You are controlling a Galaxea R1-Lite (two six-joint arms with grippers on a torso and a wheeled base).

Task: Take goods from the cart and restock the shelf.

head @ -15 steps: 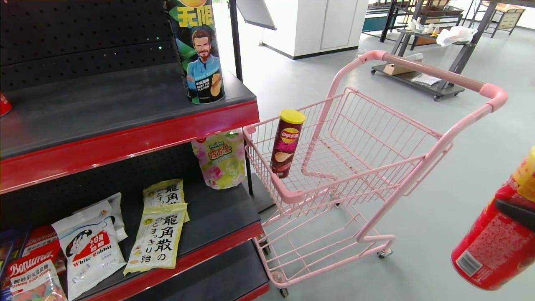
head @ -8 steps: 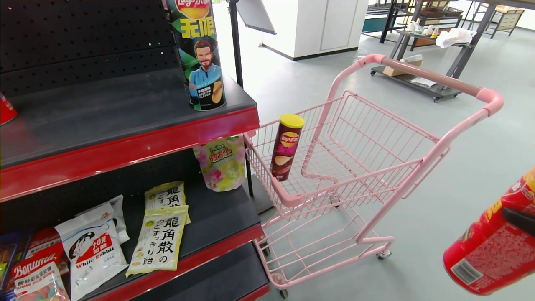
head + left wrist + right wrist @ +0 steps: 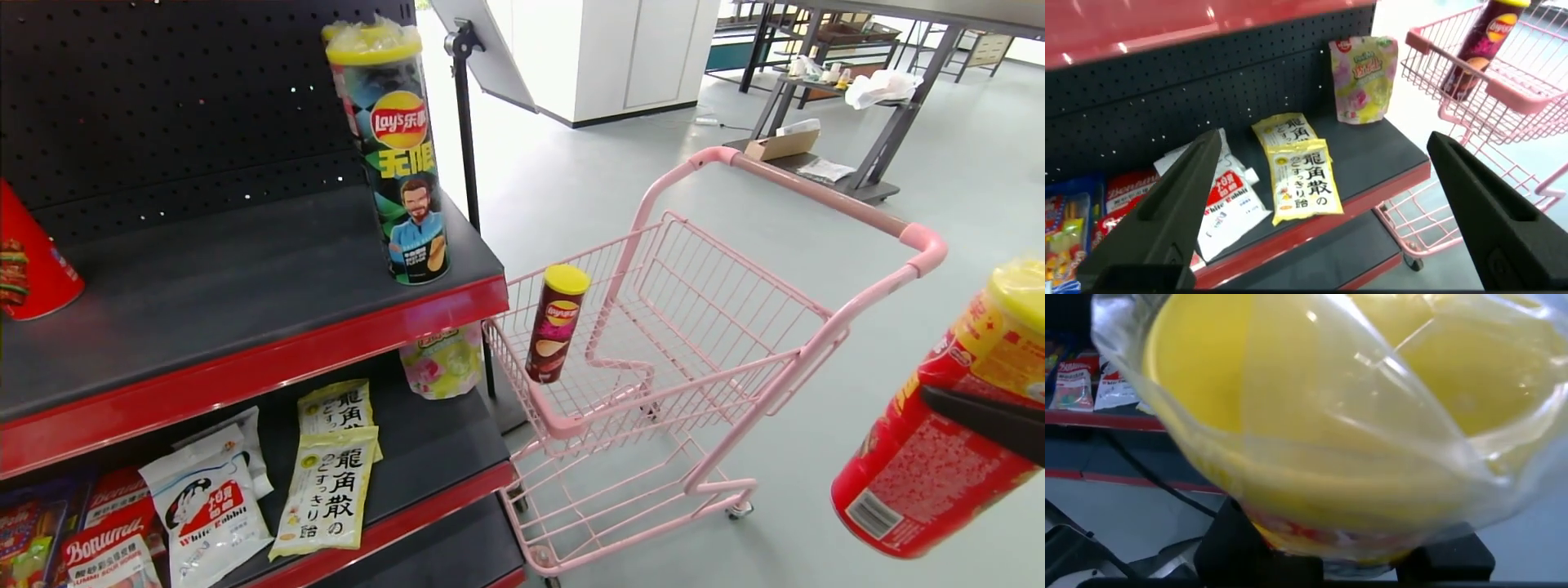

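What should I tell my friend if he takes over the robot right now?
Left end effector: open and empty, in front of the lower shelf with the snack bags.
Right end effector: shut on the red can, held in the air to the right of the cart.
Cart: one maroon can leans in the basket corner nearest the shelf.
Upper shelf: a tall can stands at its right end, with bare space beside it.
Done: the red can is out of the cart.
Left: set it on the shelf, then fetch the maroon can.
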